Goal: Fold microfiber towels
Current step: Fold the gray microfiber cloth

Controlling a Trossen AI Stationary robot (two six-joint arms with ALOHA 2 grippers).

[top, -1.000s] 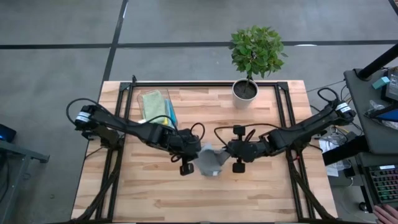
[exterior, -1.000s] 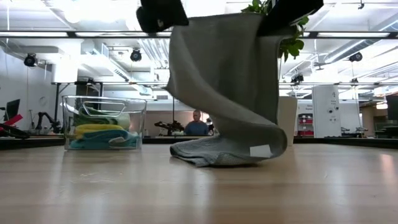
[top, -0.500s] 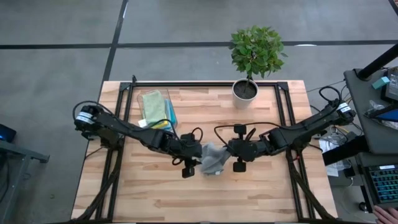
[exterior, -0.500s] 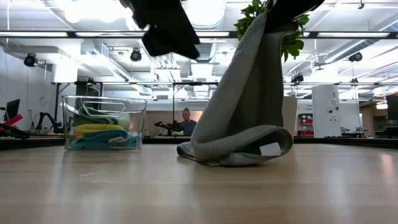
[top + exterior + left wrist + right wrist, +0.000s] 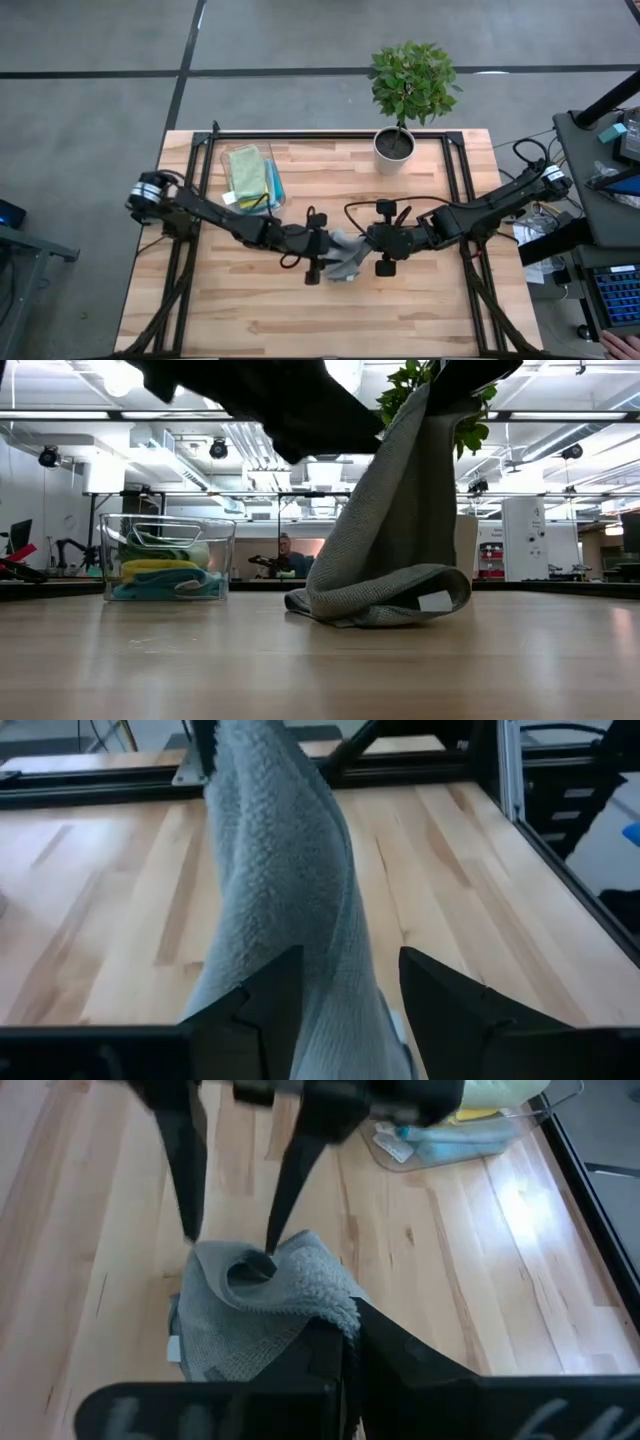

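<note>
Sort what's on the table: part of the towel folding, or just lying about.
Part of the job:
- grey towel, held up by the shut right tool
- open left tool beside it
- towels in the clear bin

Lying about:
- potted plant

The lower half of the desk point(image 5: 300, 320) is bare wood. The bin point(image 5: 250, 175) and plant point(image 5: 395, 145) block the top.

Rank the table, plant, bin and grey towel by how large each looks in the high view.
1. Table, by far the largest.
2. Plant with its pot.
3. Bin of folded towels.
4. Grey towel, bunched and partly hidden between the grippers; its lifted part is nearer the camera, so third and fourth are unsure.
</note>
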